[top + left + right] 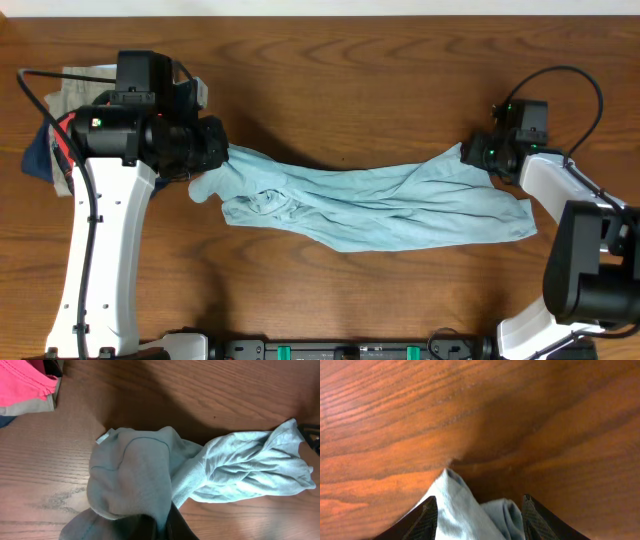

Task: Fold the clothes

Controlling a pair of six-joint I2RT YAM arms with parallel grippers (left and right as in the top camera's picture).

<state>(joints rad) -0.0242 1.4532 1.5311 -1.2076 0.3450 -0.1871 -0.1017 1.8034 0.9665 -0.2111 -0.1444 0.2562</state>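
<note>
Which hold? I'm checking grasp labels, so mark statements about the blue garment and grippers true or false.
1. The clothes stretch from the left gripper to the right gripper. True.
2. The left gripper is open and empty. False: it is shut on one end of the clothes.
3. Cloth lies between the right gripper's fingers. True.
4. The red-orange garment lies beside the right arm. False: it lies near the left arm.
</note>
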